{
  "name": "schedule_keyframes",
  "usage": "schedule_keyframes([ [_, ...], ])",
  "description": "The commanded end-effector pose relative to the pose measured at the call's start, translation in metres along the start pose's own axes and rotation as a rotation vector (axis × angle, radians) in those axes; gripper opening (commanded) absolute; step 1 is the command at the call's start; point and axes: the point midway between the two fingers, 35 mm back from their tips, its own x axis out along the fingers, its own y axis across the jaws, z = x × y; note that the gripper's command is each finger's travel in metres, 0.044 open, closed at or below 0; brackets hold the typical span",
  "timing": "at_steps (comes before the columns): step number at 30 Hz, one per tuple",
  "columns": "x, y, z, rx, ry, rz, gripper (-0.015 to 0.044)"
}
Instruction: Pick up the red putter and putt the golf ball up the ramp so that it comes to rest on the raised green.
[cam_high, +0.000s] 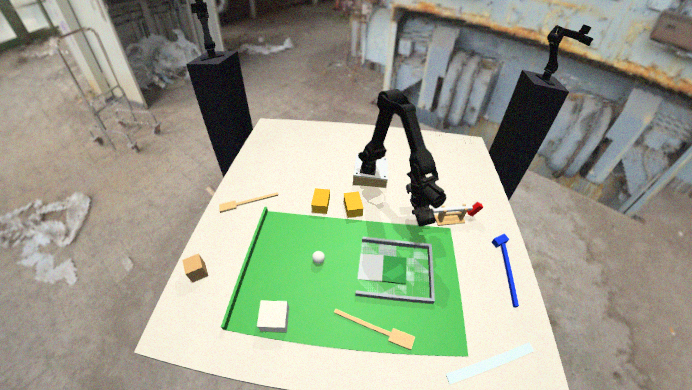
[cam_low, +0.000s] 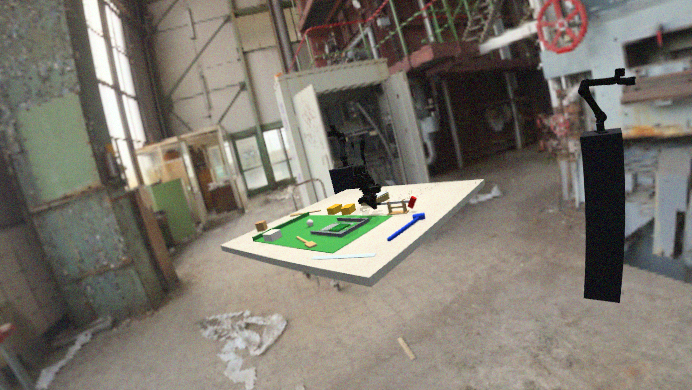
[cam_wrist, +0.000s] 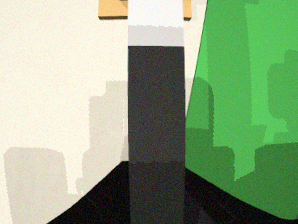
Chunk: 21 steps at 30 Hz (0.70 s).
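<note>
The red putter has a red head (cam_high: 475, 209) (cam_low: 412, 202), a white shaft and a dark grip (cam_wrist: 156, 100). It rests level on a small wooden stand (cam_high: 451, 220) (cam_wrist: 113, 10). My gripper (cam_high: 424, 216) (cam_wrist: 147, 170) is shut on the dark grip, just left of the stand in the top view; its fingers partly hide the grip. The white golf ball (cam_high: 318, 257) (cam_low: 310, 223) lies on the green mat (cam_high: 295, 232). Right of it are the pale ramp (cam_high: 370, 268) and the darker raised green (cam_high: 395, 264), inside a grey border (cam_high: 431, 272) open toward the ball.
Two yellow blocks (cam_high: 320, 201) (cam_high: 353, 204) stand behind the mat. A white block (cam_high: 272, 315) and a wooden paddle (cam_high: 401, 338) lie on the mat. A blue mallet (cam_high: 509, 272) lies right, a brown block (cam_high: 195, 267) left. A green rail (cam_high: 245, 267) edges the mat's left side.
</note>
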Motion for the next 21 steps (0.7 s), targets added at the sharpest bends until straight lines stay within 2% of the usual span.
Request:
schedule_keyframes([
  [1, -0.019, -0.005, 0.008, -0.006, -0.011, -0.012, 0.0000],
  [12, -0.088, -0.002, 0.024, -0.006, -0.011, -0.012, 0.0000],
  [21, -0.090, -0.014, 0.000, 0.103, 0.016, -0.035, 0.0000],
])
